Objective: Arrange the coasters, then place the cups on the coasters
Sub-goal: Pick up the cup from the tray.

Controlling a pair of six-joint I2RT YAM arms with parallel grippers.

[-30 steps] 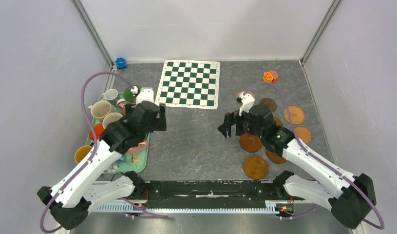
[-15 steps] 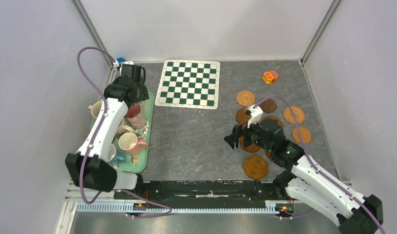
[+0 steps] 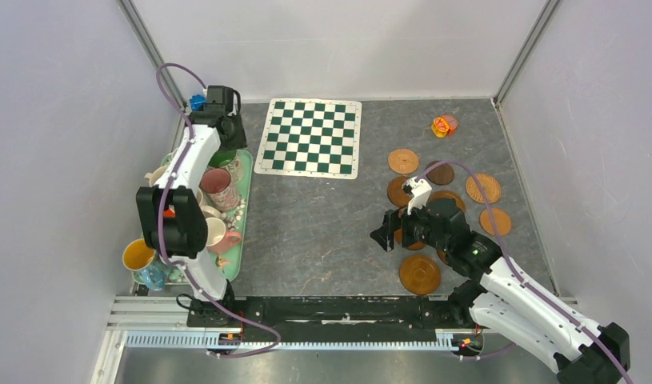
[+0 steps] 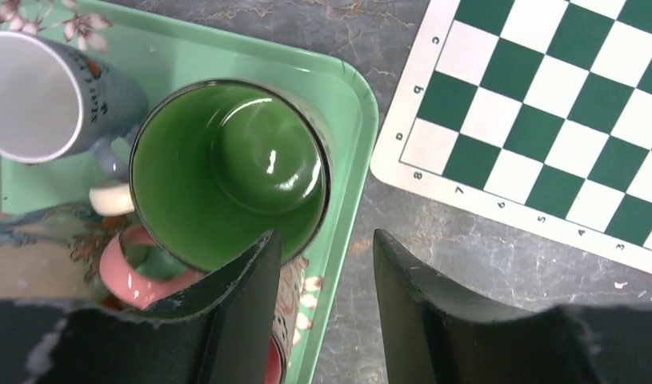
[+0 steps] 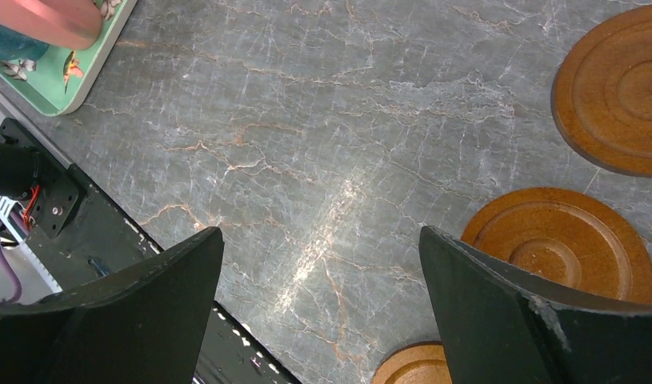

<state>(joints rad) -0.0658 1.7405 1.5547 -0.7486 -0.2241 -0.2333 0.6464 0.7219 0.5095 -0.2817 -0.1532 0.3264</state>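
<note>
My left gripper (image 4: pixel 322 252) hangs over the far right corner of the mint tray (image 4: pixel 350 120), jaws partly drawn in and gripping nothing. Its left finger overlaps the near rim of the green-lined cup (image 4: pixel 226 168). A grey cup (image 4: pixel 42 88) lies beside it, a pink handle (image 4: pixel 134 276) below. More cups crowd the tray (image 3: pixel 244 208), including a patterned one (image 3: pixel 221 188) and a yellow one (image 3: pixel 137 254) off its near corner. My right gripper (image 3: pixel 389 228) (image 5: pixel 321 232) hovers wide open over bare table, left of the brown coasters (image 3: pixel 419 274) (image 5: pixel 562 240). Several coasters (image 3: pixel 483 188) lie scattered at right.
A green-and-white chequered mat (image 3: pixel 310 136) (image 4: pixel 546 120) lies at the back centre, right beside the tray. An orange toy (image 3: pixel 444 125) sits back right, a blue toy (image 3: pixel 198 102) in the back left corner. The black rail (image 3: pixel 330 308) runs along the near edge.
My left arm has swung from the tray's right edge, near its middle, to the tray's far end, over the green-lined cup, and its jaws have narrowed. My right gripper has drifted slightly nearer, staying wide open.
</note>
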